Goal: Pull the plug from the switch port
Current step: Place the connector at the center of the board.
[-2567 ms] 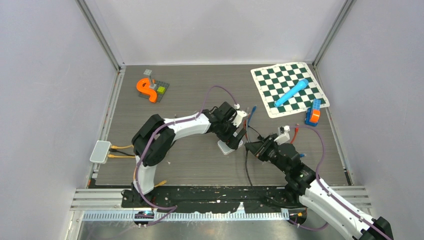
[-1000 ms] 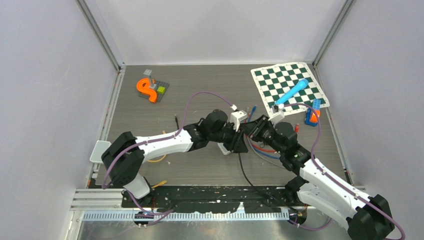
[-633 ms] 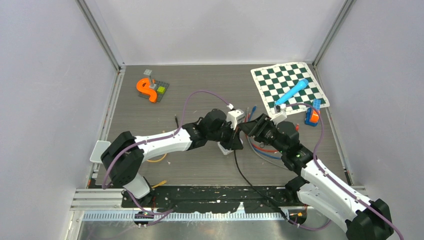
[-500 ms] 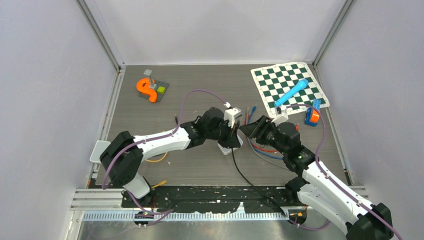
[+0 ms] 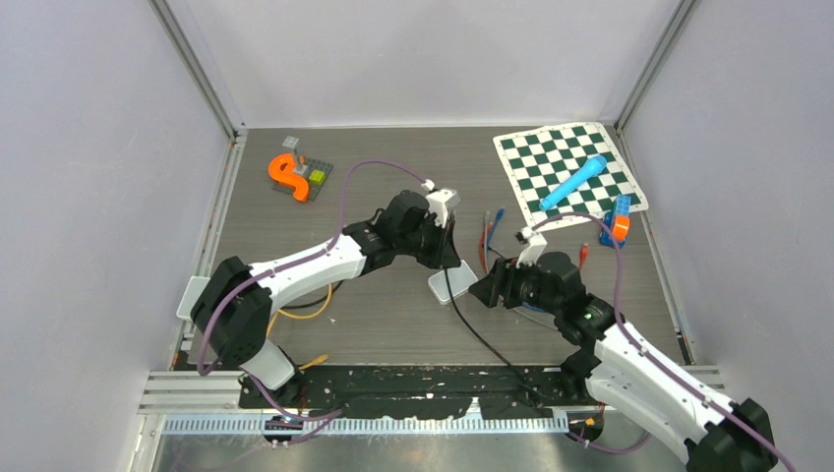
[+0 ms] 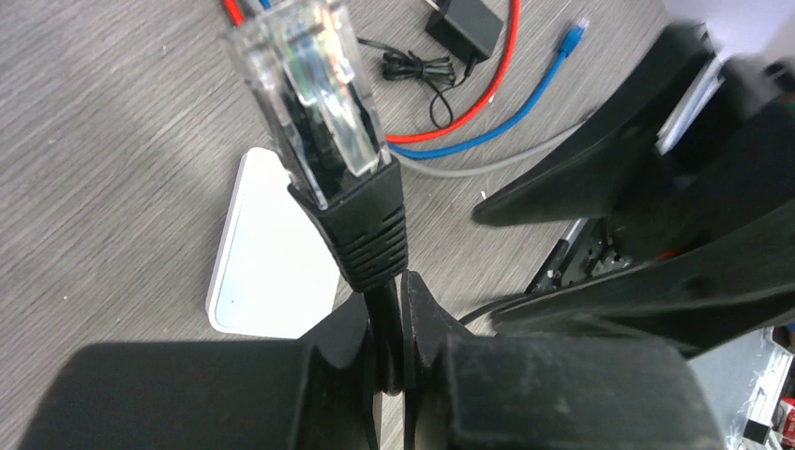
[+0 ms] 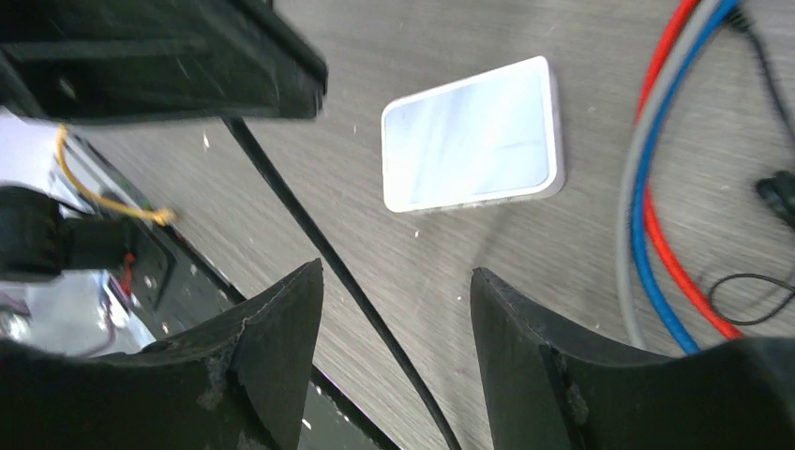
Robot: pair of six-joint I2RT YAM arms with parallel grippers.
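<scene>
On the table (image 5: 374, 324), a black cable (image 5: 482, 334) runs from the near edge at about 5 o'clock of the network switch (image 5: 452, 285) up over the switch to the left end effector.

The right end effector (image 5: 482, 293) sits just beside the switch at 3 o'clock. Its jaws stand wide with nothing held between them. In the right wrist view, the right end effector (image 7: 394, 319) frames bare table, with the black cable (image 7: 309, 234) crossing the gap. The white switch (image 7: 469, 136) lies flat beyond the fingertips at 12 o'clock.

The left end effector (image 5: 441, 254) is at about 11 o'clock of the switch. It is pinched tight on the black cable just behind the RJ45 plug (image 6: 319, 103). In the left wrist view, the left end effector (image 6: 392, 323) grips the cable below the ribbed black boot. The clear plug stands up out of the jaws, apart from the switch (image 6: 267, 253), which lies on the table beneath it.

Past the switch, a red cable (image 6: 513, 37), a blue cable (image 6: 553, 70) and a grey cable (image 6: 506, 161) lie loose.

Farther out, a chessboard mat (image 5: 570, 177) carrying a blue cylinder (image 5: 573, 182) lies at 2 o'clock of the table. An orange S-shaped piece (image 5: 285, 175) lies at 10 o'clock.
</scene>
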